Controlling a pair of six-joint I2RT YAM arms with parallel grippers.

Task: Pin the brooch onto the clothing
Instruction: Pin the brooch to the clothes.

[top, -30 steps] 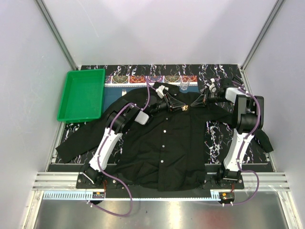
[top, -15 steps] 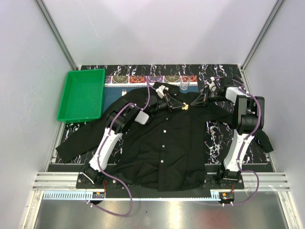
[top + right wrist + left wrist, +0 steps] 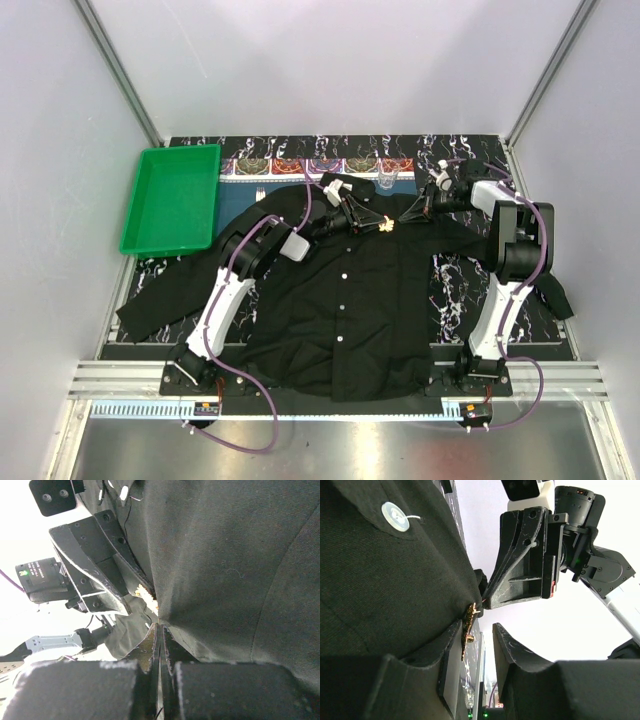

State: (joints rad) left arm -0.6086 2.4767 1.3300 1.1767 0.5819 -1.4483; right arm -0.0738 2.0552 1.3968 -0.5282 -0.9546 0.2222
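The black shirt (image 3: 340,310) lies spread front-up over the table, its far sleeve ends partly cut off behind the arms. The brooch (image 3: 388,226) shows from above only as a tiny gold speck on the upper chest, just below the collar, between the left gripper (image 3: 372,223) and the right gripper (image 3: 410,214), which meet there tip to tip. In the left wrist view the brooch sits edge-on against a raised fold of cloth, so its shape cannot be read. The fold lies behind one of the left fingers (image 3: 451,672). A narrow gap shows between that finger and its partner, so the left jaws stand slightly apart. A white button (image 3: 395,514) sits higher on the cloth. In the right wrist view the right fingers (image 3: 150,647) are pressed together with only a hairline between them, their tips at the fold. Whether they pinch cloth, pin or nothing is hidden. The brooch there is a pale, blurred fleck behind the cloth edge. A green tray (image 3: 170,200) sits at the far left.
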